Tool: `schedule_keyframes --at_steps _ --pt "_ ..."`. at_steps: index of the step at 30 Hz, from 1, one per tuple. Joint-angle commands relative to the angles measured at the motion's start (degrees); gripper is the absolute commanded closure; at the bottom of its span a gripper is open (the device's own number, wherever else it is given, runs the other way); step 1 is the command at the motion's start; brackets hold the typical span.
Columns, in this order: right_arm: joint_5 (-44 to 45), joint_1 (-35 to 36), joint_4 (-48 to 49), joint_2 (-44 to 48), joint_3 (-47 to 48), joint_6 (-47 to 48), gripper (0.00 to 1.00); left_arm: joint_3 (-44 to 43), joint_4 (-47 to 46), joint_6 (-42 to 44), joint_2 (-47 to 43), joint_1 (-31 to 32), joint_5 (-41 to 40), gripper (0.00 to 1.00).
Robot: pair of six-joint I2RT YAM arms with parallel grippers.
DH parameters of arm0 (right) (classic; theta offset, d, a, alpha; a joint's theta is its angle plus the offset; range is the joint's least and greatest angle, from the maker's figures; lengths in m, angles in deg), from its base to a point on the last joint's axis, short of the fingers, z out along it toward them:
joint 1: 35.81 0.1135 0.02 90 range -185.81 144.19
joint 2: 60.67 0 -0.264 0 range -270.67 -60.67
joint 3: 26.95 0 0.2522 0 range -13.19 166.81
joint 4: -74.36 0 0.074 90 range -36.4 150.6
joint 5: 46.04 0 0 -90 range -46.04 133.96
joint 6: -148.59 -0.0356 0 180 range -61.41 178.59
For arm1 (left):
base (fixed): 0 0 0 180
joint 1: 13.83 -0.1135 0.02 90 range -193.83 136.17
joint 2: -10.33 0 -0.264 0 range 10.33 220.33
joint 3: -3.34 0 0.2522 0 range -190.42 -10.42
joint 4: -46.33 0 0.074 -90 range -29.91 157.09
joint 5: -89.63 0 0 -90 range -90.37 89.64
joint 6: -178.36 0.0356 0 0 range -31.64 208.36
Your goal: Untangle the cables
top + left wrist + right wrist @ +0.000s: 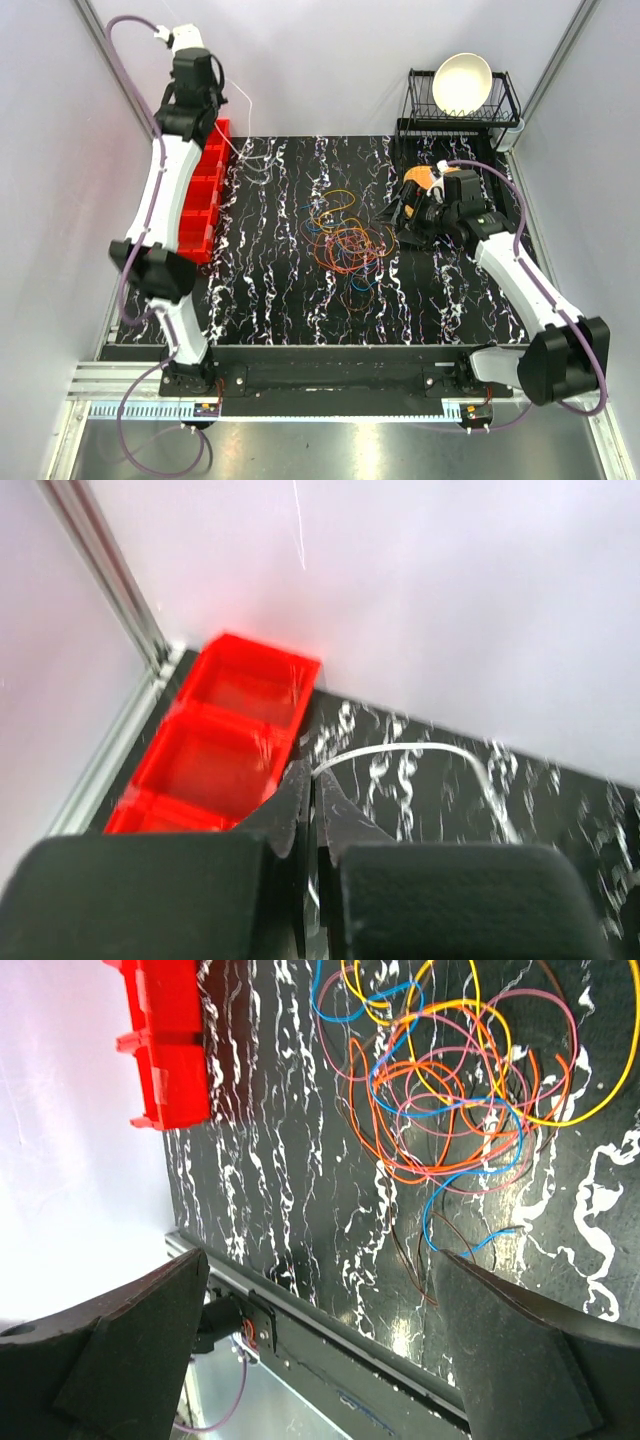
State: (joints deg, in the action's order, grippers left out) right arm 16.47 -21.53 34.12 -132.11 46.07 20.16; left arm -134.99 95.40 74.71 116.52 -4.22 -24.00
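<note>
We find the left claw (312, 780) pressed together on a thin white cable (420, 748) above the far left corner of the surface (270, 290), beside the red bins (235, 715). The right claw (322, 1258) stands wide apart toward the right edge, just beside the tangled cables (345, 240) at mid-surface: orange, yellow, blue, pink.

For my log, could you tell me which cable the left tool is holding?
The white cable, pinched in the shut left tool; the coloured cables lie in a tangle, unheld.
</note>
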Motion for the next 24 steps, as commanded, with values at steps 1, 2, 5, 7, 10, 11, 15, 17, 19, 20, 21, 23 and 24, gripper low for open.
schedule_keyframes --at_steps 1,2,5,7,10,11,15,17,19,20,21,23,24 --pt "-3.19 0.48 -0.77 -0.90 2.87 1.52 0.01 -12.26 -4.46 3.89 7.26 -0.99 -4.40 1.00" --pt "-3.10 0.48 -0.85 -1.07 2.61 1.52 0.01 -13.49 -5.33 3.89 9.19 -1.17 -4.57 1.00" --pt "-2.49 0.48 -1.38 -0.81 2.26 2.05 0.01 -14.39 -6.92 3.02 10.00 -2.57 -4.66 1.00" --pt "-2.40 0.48 -1.82 -0.72 2.26 2.22 0.01 -12.81 -8.40 1.88 8.60 -3.19 -5.19 1.00" --pt "-2.31 0.48 -2.17 -0.81 2.17 2.58 0.01 -8.50 -11.92 1.61 7.28 -4.77 -4.58 1.00" --pt "-2.31 0.48 -2.17 -0.81 2.17 2.66 0.01 -8.67 -12.10 1.70 7.62 -5.47 -4.40 1.00" --pt "-1.87 0.48 -2.17 -0.63 1.82 2.84 0.01 -10.42 -13.33 2.57 10.00 -6.88 -4.75 1.00" --pt "-1.70 0.48 -2.26 -0.54 1.73 2.93 0.01 -10.43 -15.61 2.31 11.14 -7.75 -5.54 1.00" --pt "-1.52 0.40 -2.26 -0.37 1.64 3.10 0.01 -10.51 -18.33 1.79 12.63 -8.29 -5.63 1.00" --pt "-1.43 0.48 -2.26 -0.28 1.47 3.10 0.01 -10.78 -19.13 1.52 13.16 -8.72 -5.89 1.00" --pt "-1.17 0.48 -2.35 -0.28 1.38 3.36 0.01 -10.86 -20.10 1.09 13.77 -8.81 -6.07 1.00" --pt "-0.91 0.48 -2.35 -0.28 1.03 3.37 0.01 -12.09 -22.30 0.47 15.79 -9.16 -6.24 1.00" --pt "-0.90 0.40 -2.35 -0.19 0.94 3.45 0.01 -12.71 -22.91 -0.32 16.50 -9.25 -6.24 1.00"
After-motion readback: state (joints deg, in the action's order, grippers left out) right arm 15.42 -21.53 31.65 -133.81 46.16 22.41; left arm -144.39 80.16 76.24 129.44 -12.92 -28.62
